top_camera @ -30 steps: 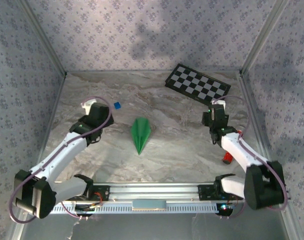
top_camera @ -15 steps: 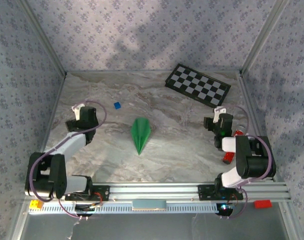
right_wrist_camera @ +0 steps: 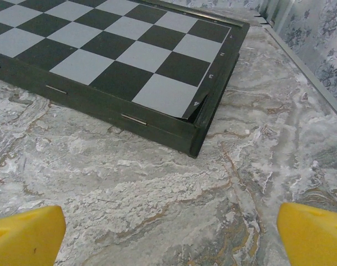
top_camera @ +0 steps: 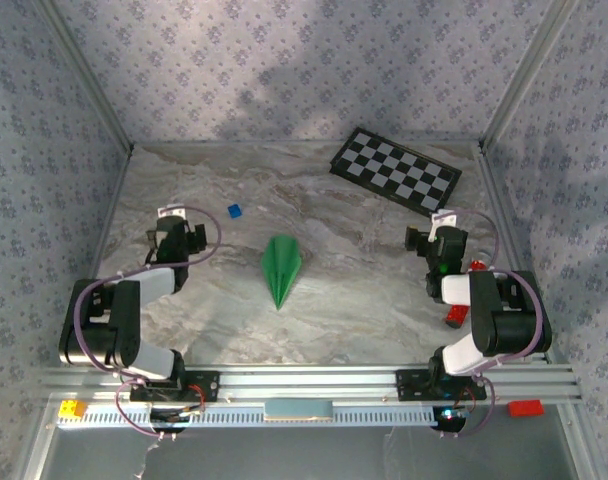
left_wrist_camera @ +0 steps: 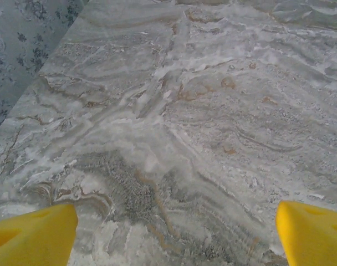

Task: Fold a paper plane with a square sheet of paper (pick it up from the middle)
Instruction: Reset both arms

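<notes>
The square sheet of paper lies folded into a slim green paper plane (top_camera: pixel 281 268) with a centre crease. It rests flat on the marble table (top_camera: pixel 344 300) in the middle, its point toward the near edge. My left gripper (top_camera: pixel 171 224) hangs well to the left of it, open, and its yellow fingertips (left_wrist_camera: pixel 32 238) stand wide over bare marble. Well to the right of the plane, my right gripper (top_camera: pixel 441 230) is open as well. Its fingertips (right_wrist_camera: pixel 27 235) frame bare table just short of the checkerboard. Neither gripper touches the plane.
A black-and-white checkerboard (top_camera: pixel 395 168) lies at the back right, its near corner (right_wrist_camera: pixel 196 141) just ahead of my right gripper. A tiny blue block (top_camera: pixel 234 211) sits left of centre. A red piece (top_camera: pixel 454 316) lies by the right arm. Patterned walls enclose the table.
Both arms have sunk lower, their grippers still about as far forward. The right gripper's jaws have spread wider. The green plane has not moved.
</notes>
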Tool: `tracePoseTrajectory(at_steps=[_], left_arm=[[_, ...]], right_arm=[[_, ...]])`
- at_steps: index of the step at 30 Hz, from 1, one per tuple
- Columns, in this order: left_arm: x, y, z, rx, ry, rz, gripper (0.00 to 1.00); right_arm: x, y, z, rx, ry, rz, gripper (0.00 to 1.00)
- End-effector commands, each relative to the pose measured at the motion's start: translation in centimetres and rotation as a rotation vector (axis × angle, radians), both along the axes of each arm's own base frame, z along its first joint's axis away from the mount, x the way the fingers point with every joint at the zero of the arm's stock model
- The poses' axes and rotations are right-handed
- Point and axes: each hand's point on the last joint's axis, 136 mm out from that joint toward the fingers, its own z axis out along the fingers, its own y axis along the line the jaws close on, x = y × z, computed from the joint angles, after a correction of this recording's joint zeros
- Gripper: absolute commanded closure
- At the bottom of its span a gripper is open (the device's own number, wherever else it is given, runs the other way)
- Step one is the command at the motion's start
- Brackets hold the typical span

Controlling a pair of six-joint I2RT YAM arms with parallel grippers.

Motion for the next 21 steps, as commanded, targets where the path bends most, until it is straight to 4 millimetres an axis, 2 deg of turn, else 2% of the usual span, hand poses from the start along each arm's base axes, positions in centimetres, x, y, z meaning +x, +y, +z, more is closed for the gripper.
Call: tracePoseTrajectory(at_steps=[1,2,3,5,7,21], left_arm=[[0.45,0.75,-0.15,-0.064,-0.159,-0.023,0.05],[0.27,1.03,0.44,-0.059,-0.219,-0.011,0.00],[-0.19,1.01,0.06,-0.073,-0.165,-0.005,0.00],[0.59,0.47,0.05,-0.065,-0.175,-0.046,0.00],[0.53,0.45,-0.25,-0.072,-0.126,-0.043,0.00],[0.62,0.07,-0.13,-0.058,-0.135,-0.055,0.00]], right_arm=[[0.10,-0.37,0.29,-0.002,-0.021,-0.032,0.00],[0.11,-0.35,0.26,-0.002,-0.020,-0.030,0.00],[0.11,-0.35,0.28,-0.002,-0.020,-0.031,0.00],[0.11,-0.32,0.27,0.000,-0.020,-0.029,0.00],[0.10,-0.33,0.28,-0.001,-0.020,-0.030,0.00],[0.13,-0.39,0.31,0.000,-0.020,-0.030,0.00]])
